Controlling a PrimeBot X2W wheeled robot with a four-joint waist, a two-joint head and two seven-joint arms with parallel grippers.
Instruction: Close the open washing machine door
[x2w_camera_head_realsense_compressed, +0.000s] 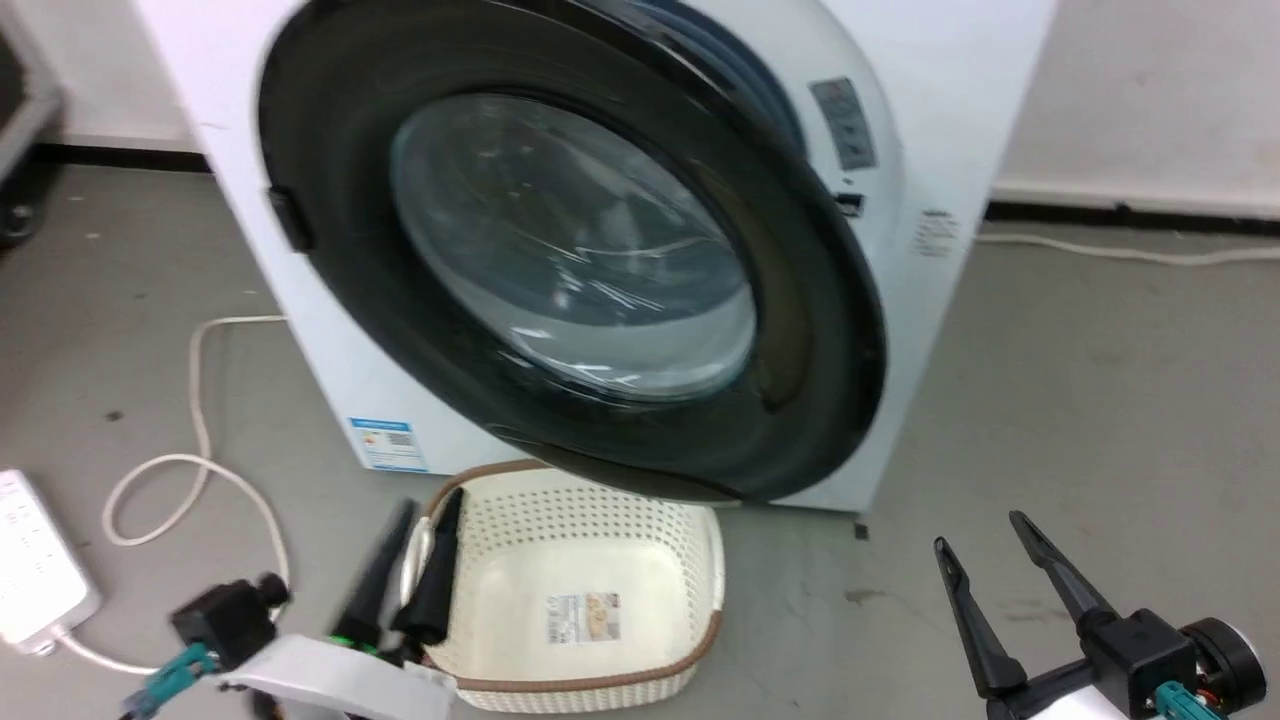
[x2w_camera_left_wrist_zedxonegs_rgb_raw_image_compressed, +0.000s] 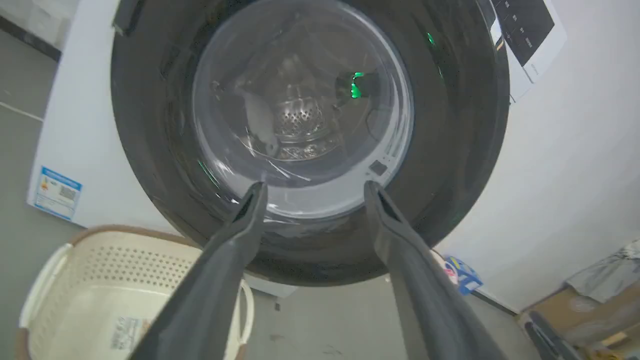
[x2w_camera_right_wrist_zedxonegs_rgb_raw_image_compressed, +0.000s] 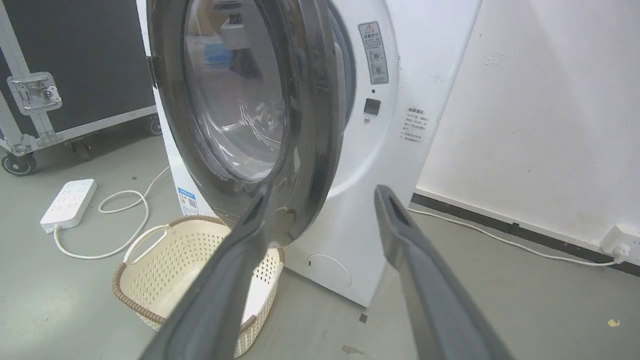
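Observation:
The washing machine (x2w_camera_head_realsense_compressed: 330, 370) is a white box facing me, with a small blue label (x2w_camera_head_realsense_compressed: 388, 443) low on its front. Its round black-rimmed door (x2w_camera_head_realsense_compressed: 330, 150) with the bulging glass window stands ajar, hinged on the left. In the right wrist view the door's rim (x2w_camera_right_wrist_zedxonegs_rgb_raw_image_compressed: 310, 125) sits a little off the machine front (x2w_camera_right_wrist_zedxonegs_rgb_raw_image_compressed: 370, 165). My left gripper (x2w_camera_head_realsense_compressed: 432, 500) is open, low in front of the door; its fingers point at the glass (x2w_camera_left_wrist_zedxonegs_rgb_raw_image_compressed: 300, 100) without touching it. My right gripper (x2w_camera_head_realsense_compressed: 978, 532) is open and empty at the lower right, apart from the door.
A cream perforated basket (x2w_camera_head_realsense_compressed: 590, 560) lies on the floor under the door, right beside my left gripper. A white power strip (x2w_camera_head_realsense_compressed: 30, 565) and its looping cable (x2w_camera_head_realsense_compressed: 200, 460) lie at the left. A black wheeled case (x2w_camera_right_wrist_zedxonegs_rgb_raw_image_compressed: 75, 65) stands behind that. A white wall (x2w_camera_right_wrist_zedxonegs_rgb_raw_image_compressed: 550, 100) runs on the right.

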